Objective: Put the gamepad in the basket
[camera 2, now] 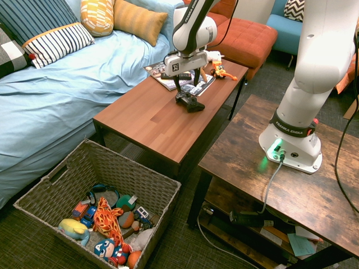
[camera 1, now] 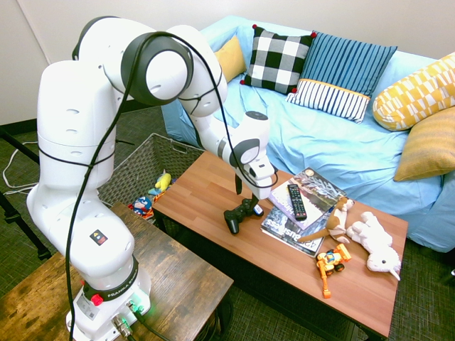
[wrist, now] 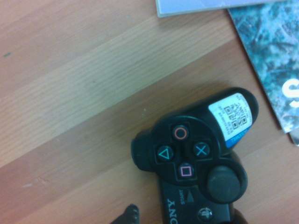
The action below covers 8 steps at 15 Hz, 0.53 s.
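Your end effector (camera 2: 187, 89) stands wide open, holding nothing, just above the gamepad (camera 2: 189, 102). The gamepad lies on the desk (camera 2: 140, 115), near the magazines (camera 1: 293, 233); its long axis runs roughly across the desk, the stickered horn pointing toward the magazines.

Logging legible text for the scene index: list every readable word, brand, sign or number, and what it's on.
"SONY", "START", PS logo, triangle, circle, cross, square: gamepad
"S": magazine
"FRANKA EMIKA": arm base
Too small: gamepad sticker print, remote buttons.
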### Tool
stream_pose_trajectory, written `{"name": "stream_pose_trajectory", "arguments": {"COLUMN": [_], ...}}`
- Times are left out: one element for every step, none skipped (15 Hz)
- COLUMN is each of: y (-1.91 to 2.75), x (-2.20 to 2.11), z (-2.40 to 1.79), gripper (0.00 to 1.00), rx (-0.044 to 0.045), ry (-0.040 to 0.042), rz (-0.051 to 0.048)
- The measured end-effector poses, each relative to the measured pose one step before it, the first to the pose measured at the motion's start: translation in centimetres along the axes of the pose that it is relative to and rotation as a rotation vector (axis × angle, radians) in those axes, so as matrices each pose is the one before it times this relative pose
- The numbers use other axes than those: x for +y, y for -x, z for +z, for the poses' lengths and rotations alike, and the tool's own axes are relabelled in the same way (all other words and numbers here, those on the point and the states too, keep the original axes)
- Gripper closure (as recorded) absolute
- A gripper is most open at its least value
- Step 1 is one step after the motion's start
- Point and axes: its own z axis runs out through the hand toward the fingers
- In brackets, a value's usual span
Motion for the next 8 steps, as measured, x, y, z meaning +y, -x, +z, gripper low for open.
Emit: {"name": "stream_pose_trajectory", "arguments": {"y": [-0.056, -0.045, 0.015, 0.045, 0.086, 0.111, 0.02, -0.025], "x": [-0.08, -0.052, -0.023, -0.029, -0.053, -0.023, 0.0, 0.074], "z": [0.695, 0.765, 0.877, 0.872, 0.801, 0.634, 0.426, 0.334], "gripper": [0.0, 0.0, 0.0, 0.0, 0.0, 0.0, 0.0, 0.0], "rx": [-0.01094, -0.00701, -0.00513, -0.00201, -0.00178, -0.00393, -0.00327, -0.00216], "ry": [0.00514, 0.00551, 0.00656, 0.00886, 0.00748, 0.0072, 0.00491, 0.00416], "rz": [0.00116, 0.00087, 0.00172, -0.00054, 0.00012, 0.00249, 0.00337, 0.00166]}}
